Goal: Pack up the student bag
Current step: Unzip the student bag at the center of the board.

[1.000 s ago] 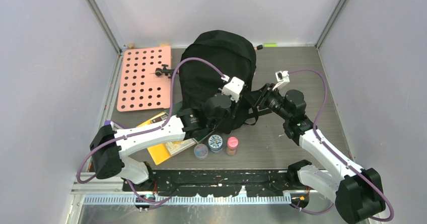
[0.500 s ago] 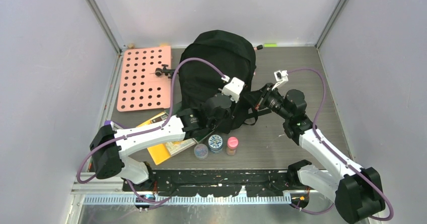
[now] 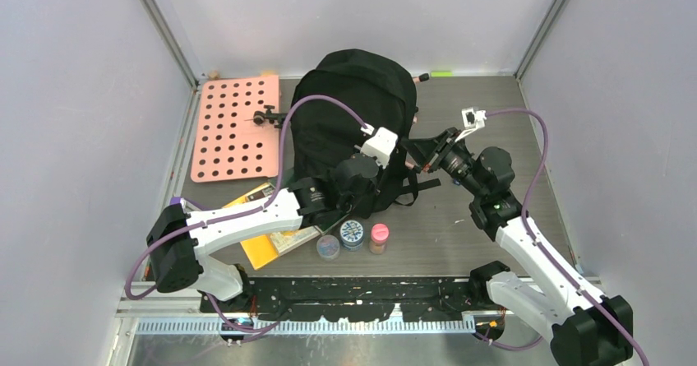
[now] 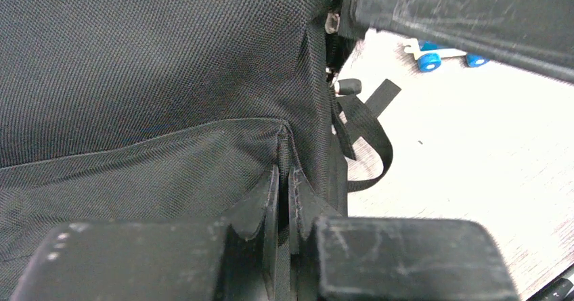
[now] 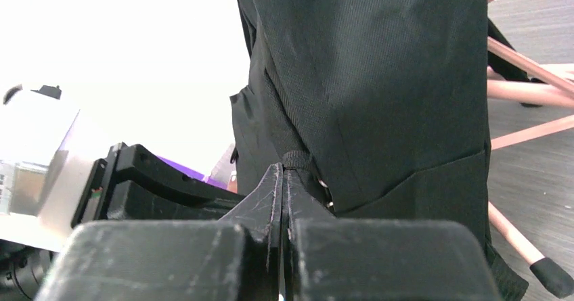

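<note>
where the top camera looks down, the student bag [image 3: 353, 107] sits mid-table, on the far half of the table [image 3: 485, 119], beside a pink pegboard [image 3: 234, 127]. three small jars [image 3: 353, 234] and a yellow book [image 3: 261, 249] lie just in front of it; their print is too small to read.

in my left wrist view, my left gripper [image 4: 284, 179] is clamped on a fold of the bag's black weave at a pocket seam, and a strap [image 4: 369, 132] hangs beside it.

in my right wrist view, my right gripper [image 5: 283, 174] is pinched together on a small black tab [image 5: 295, 159] at the bag's side edge.
</note>
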Tool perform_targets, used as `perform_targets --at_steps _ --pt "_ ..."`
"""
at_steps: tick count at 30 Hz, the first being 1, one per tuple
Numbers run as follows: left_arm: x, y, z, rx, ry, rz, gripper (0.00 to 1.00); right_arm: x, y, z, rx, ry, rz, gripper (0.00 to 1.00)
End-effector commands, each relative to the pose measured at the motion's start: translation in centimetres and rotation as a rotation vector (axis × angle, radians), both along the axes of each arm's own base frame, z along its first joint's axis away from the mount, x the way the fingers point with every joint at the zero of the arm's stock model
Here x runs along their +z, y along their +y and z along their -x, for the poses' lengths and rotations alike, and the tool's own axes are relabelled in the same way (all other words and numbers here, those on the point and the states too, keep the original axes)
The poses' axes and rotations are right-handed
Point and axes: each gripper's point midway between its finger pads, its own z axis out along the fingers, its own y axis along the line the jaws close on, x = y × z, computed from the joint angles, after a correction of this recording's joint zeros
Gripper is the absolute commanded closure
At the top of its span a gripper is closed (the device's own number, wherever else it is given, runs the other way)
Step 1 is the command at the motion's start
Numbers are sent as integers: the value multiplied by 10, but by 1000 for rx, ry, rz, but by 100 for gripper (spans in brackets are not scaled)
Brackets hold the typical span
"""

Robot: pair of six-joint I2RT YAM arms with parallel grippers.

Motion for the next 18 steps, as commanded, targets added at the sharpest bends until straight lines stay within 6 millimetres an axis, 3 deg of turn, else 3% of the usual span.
perform_targets --at_steps 1,7,18 --pt "4 14 0 33 -13 -27 100 47 -7 -5 -53 -98 -60 100" --pt "0 14 -1 44 -4 -20 100 70 -7 -10 -63 -126 -64 99" --pt "-6 4 3 12 15 36 100 87 -7 -29 -100 -138 -36 99"
